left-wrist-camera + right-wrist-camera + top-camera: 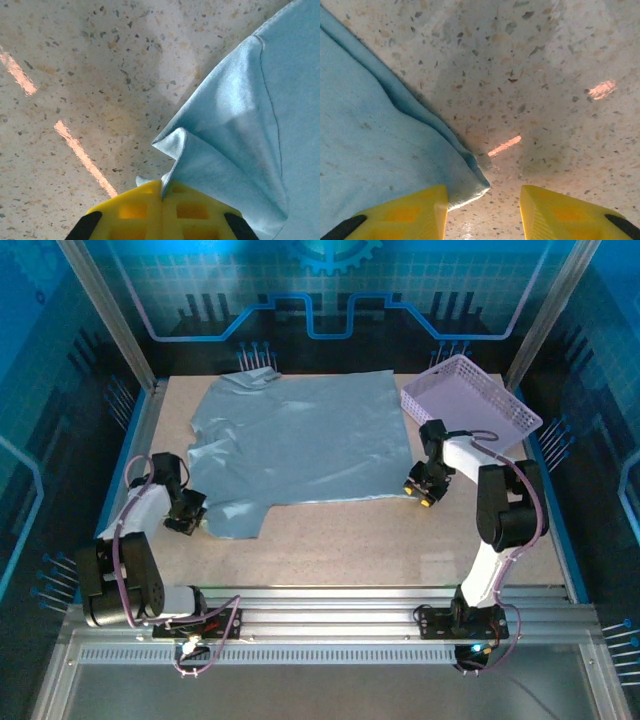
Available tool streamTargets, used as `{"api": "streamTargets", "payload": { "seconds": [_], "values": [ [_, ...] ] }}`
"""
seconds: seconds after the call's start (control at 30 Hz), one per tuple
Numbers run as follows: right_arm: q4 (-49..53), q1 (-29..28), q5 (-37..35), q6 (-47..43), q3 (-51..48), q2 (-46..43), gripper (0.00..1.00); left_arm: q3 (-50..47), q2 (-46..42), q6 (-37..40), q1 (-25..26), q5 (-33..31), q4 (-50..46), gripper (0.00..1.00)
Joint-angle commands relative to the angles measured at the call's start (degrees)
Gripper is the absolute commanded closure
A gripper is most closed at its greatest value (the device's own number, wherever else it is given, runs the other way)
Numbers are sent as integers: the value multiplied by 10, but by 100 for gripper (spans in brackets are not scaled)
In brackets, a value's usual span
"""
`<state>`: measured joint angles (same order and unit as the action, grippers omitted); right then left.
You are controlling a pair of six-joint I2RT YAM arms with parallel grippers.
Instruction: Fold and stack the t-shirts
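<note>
Tabletop (350, 540), pale and speckled, lies under everything I work on. Spread across its middle is the grey-blue t-shirt (290, 445), mostly flat, with a rumpled bit at its far edge and a flap reaching toward my left side. A lavender lattice basket (470, 400) sits at the far right, just beside the shirt's far right corner. My left gripper (186, 517) is down at the shirt's near-left edge; seen from that wrist, its yellow fingers (135, 210) are pressed together, pinching a raised fold of the cloth (240, 140) between them. My right gripper (425, 492) is at the shirt's near-right corner. From that wrist its jaws stand apart with bare table between them, and the hemmed corner of the shirt (380, 150) lies against the inner side of one finger (415, 212), not gripped.
</note>
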<state>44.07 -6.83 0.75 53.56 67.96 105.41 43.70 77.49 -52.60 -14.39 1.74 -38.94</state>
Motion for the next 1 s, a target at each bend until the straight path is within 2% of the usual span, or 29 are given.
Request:
{"api": "streamTargets", "payload": {
  "seconds": [0.0, 0.17, 0.3, 0.5, 0.7, 0.8, 0.97],
  "values": [
    [-10, -3, 13, 22, 15, 23, 64, -11, -13, -8, 4, -2, -18, 100],
    [3, -17, 1, 14, 39, 45, 85, -8, -16, -13, 4, -2, -25, 100],
    [27, -21, -24, 2, 25, 21, 100, -10, -51, -37, 4, -17, -63, 100],
    [68, -31, -31, -28, -29, -42, 100, -48, -169, -119, 13, -40, -165, 100],
    [119, -37, -37, -55, -94, -108, 100, -101, -335, -205, 28, -32, -276, 100],
    [139, -39, -38, -67, -130, -147, 100, -113, -389, -205, 29, -23, -319, 100],
    [159, -41, -38, -75, -189, -206, 100, -116, -422, -190, 31, -2, -354, 100]
  ]
}}
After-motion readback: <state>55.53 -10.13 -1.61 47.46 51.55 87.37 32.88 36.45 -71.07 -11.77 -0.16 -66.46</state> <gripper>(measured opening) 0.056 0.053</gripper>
